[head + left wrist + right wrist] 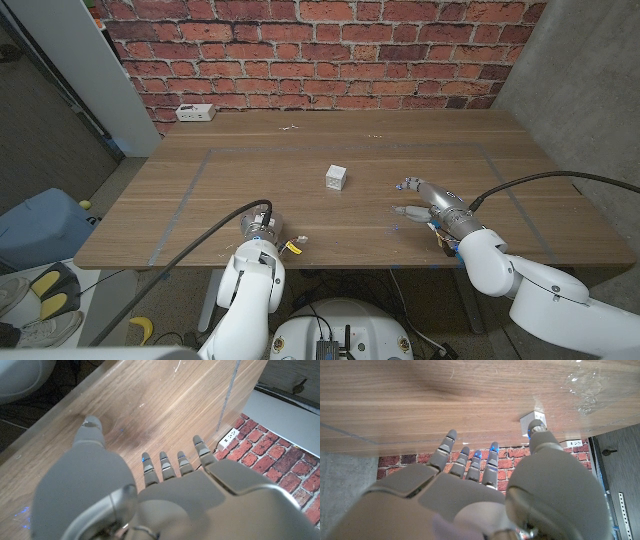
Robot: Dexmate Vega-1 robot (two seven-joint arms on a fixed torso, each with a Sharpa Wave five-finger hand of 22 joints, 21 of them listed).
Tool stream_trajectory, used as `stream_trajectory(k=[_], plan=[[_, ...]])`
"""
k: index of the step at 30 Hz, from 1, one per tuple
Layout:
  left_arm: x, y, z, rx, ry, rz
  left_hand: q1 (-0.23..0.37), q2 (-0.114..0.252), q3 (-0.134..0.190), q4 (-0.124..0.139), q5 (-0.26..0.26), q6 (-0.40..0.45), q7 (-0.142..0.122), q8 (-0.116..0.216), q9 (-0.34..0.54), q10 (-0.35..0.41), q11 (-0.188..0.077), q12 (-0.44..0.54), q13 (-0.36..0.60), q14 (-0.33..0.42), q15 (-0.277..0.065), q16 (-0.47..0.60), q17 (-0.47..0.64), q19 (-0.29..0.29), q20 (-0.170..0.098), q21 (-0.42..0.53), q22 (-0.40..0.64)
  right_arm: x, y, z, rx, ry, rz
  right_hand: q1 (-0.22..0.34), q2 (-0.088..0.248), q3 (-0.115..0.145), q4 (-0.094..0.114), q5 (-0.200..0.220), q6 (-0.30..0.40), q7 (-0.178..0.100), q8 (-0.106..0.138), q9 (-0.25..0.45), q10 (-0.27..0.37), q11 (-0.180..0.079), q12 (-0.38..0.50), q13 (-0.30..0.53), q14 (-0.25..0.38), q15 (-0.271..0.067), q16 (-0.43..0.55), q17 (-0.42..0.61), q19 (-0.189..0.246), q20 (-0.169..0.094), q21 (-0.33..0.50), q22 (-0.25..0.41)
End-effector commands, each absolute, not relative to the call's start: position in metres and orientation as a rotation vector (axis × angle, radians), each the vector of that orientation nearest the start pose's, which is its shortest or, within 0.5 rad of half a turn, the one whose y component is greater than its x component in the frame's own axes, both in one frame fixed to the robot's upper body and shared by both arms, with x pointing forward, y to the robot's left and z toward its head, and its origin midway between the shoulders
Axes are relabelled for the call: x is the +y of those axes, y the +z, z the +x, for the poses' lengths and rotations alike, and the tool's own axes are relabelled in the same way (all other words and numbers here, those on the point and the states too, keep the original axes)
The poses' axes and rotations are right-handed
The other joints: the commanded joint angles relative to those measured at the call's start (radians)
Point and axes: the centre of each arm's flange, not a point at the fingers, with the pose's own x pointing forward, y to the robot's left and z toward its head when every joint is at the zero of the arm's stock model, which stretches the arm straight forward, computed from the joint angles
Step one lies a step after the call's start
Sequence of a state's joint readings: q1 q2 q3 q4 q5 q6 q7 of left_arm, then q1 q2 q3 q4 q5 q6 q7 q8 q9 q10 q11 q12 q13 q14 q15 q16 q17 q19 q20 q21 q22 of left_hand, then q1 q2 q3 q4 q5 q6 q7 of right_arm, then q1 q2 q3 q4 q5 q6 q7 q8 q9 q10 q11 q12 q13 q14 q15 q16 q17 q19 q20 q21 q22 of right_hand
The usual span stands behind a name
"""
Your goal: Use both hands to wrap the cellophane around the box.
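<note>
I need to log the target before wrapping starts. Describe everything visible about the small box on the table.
The box is a small white cube, apparently card or plastic, with faint grey marks on its near face. It stands upright on the wooden table near the middle, inside the taped outline. Nothing touches it: the right hand lies to its right, fingers apart, and the left hand sits near the front edge. No cellophane covers it.

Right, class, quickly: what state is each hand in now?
Left hand: open, fingers extended, holding nothing.
Right hand: open, fingers spread, holding nothing.
</note>
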State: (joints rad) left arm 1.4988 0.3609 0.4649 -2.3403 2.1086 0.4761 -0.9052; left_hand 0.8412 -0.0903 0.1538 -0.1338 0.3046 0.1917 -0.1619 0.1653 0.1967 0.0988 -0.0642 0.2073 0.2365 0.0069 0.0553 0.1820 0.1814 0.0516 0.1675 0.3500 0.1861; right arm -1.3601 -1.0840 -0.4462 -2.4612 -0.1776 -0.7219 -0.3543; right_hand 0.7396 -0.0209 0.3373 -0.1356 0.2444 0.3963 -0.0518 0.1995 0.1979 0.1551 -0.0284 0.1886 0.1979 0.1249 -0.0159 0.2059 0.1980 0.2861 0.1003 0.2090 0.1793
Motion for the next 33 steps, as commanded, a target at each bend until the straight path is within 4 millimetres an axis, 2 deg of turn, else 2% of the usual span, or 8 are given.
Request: stream_trajectory(k=[1, 5, 8, 11, 20, 26, 30, 33], plan=[[0.169, -0.117, 0.424, 0.149, 0.312, 1.958, 0.019, 0.005, -0.009, 0.002, 0.010, -0.106, 0.010, -0.006, -0.003, -0.013, -0.004, 0.005, 0.001, -0.005, -0.003, 0.007, 0.002, 0.005, -0.006, -0.010, 0.000, -0.219, -0.092, 0.441, -0.390, -0.039, -1.124, -0.011, 0.000, -0.002, 0.009, 0.004, 0.003, 0.007, 0.000, 0.004, 0.002, 0.004, 0.005, 0.002, 0.003, 0.002, 0.006, 0.004, 0.003, 0.002, 0.000, 0.002], [0.169, -0.122, 0.427, 0.117, 0.338, 1.975, 0.027, 0.008, -0.014, 0.003, 0.012, -0.192, 0.022, -0.004, -0.006, -0.033, 0.006, 0.004, 0.000, -0.011, -0.003, 0.006, 0.002, 0.008, -0.003, -0.017, 0.001, -0.219, -0.092, 0.441, -0.388, -0.039, -1.121, -0.014, 0.004, -0.003, 0.012, 0.004, 0.003, 0.008, 0.000, 0.005, 0.002, 0.004, 0.006, 0.002, 0.004, 0.003, 0.007, 0.004, 0.004, 0.002, 0.000, 0.002], [0.169, -0.125, 0.428, 0.072, 0.369, 1.978, 0.045, 0.032, -0.006, 0.004, 0.017, -0.182, 0.029, 0.017, -0.008, -0.012, -0.012, 0.016, 0.001, 0.010, -0.026, 0.015, 0.002, 0.018, -0.012, -0.020, 0.001, -0.219, -0.092, 0.441, -0.393, -0.037, -1.124, -0.016, 0.006, -0.005, 0.013, 0.004, 0.002, 0.009, 0.000, 0.005, 0.002, 0.004, 0.006, 0.002, 0.004, 0.004, 0.007, 0.005, 0.004, 0.001, 0.000, 0.002], [0.171, -0.127, 0.430, 0.047, 0.386, 1.972, 0.070, 0.063, 0.005, 0.003, 0.017, -0.105, 0.020, 0.046, -0.009, 0.039, -0.031, 0.039, 0.002, 0.040, -0.046, 0.022, 0.001, 0.043, -0.027, -0.019, 0.001, -0.219, -0.091, 0.440, -0.396, -0.038, -1.120, -0.019, 0.008, -0.007, 0.016, 0.004, 0.003, 0.009, 0.001, 0.005, 0.002, 0.004, 0.006, 0.002, 0.004, 0.005, 0.008, 0.005, 0.004, 0.001, 0.000, 0.002], [0.180, -0.136, 0.437, -0.062, 0.472, 1.963, 0.126, 0.150, 0.037, -0.004, -0.027, 0.109, -0.035, 0.086, -0.010, 0.184, -0.093, 0.087, 0.001, 0.152, -0.109, 0.037, -0.003, 0.116, -0.050, -0.015, 0.002, -0.219, -0.092, 0.439, -0.399, -0.039, -1.117, -0.024, 0.011, -0.011, 0.019, 0.004, 0.002, 0.008, 0.001, 0.005, 0.002, 0.004, 0.007, 0.002, 0.004, 0.005, 0.008, 0.006, 0.005, 0.001, 0.000, 0.002], [0.186, -0.143, 0.443, -0.112, 0.537, 1.950, 0.142, 0.163, 0.039, -0.009, -0.058, 0.197, -0.046, 0.095, -0.009, 0.260, -0.116, 0.110, 0.006, 0.223, -0.155, 0.048, -0.003, 0.146, -0.060, -0.013, 0.003, -0.220, -0.093, 0.439, -0.401, -0.042, -1.118, -0.027, 0.013, -0.014, 0.021, 0.004, 0.003, 0.010, 0.001, 0.005, 0.002, 0.004, 0.007, 0.002, 0.005, 0.005, 0.009, 0.006, 0.005, 0.002, 0.000, 0.002], [0.192, -0.150, 0.446, -0.178, 0.612, 1.934, 0.163, 0.165, 0.044, -0.018, -0.079, 0.301, -0.052, 0.109, -0.007, 0.333, -0.137, 0.127, 0.013, 0.276, -0.189, 0.050, -0.004, 0.166, -0.066, -0.015, 0.004, -0.219, -0.093, 0.439, -0.398, -0.041, -1.117, -0.029, 0.014, -0.016, 0.022, 0.004, 0.003, 0.010, 0.001, 0.005, 0.002, 0.005, 0.007, 0.003, 0.005, 0.005, 0.009, 0.006, 0.005, 0.002, 0.000, 0.002], [0.194, -0.154, 0.448, -0.213, 0.662, 1.928, 0.170, 0.165, 0.048, -0.018, -0.086, 0.395, -0.055, 0.125, -0.005, 0.396, -0.137, 0.140, 0.019, 0.314, -0.214, 0.049, -0.003, 0.190, -0.078, -0.012, 0.005, -0.219, -0.093, 0.438, -0.400, -0.042, -1.118, -0.030, 0.015, -0.017, 0.023, 0.005, 0.003, 0.009, 0.001, 0.005, 0.001, 0.004, 0.007, 0.003, 0.005, 0.004, 0.009, 0.007, 0.005, 0.002, 0.000, 0.002]])
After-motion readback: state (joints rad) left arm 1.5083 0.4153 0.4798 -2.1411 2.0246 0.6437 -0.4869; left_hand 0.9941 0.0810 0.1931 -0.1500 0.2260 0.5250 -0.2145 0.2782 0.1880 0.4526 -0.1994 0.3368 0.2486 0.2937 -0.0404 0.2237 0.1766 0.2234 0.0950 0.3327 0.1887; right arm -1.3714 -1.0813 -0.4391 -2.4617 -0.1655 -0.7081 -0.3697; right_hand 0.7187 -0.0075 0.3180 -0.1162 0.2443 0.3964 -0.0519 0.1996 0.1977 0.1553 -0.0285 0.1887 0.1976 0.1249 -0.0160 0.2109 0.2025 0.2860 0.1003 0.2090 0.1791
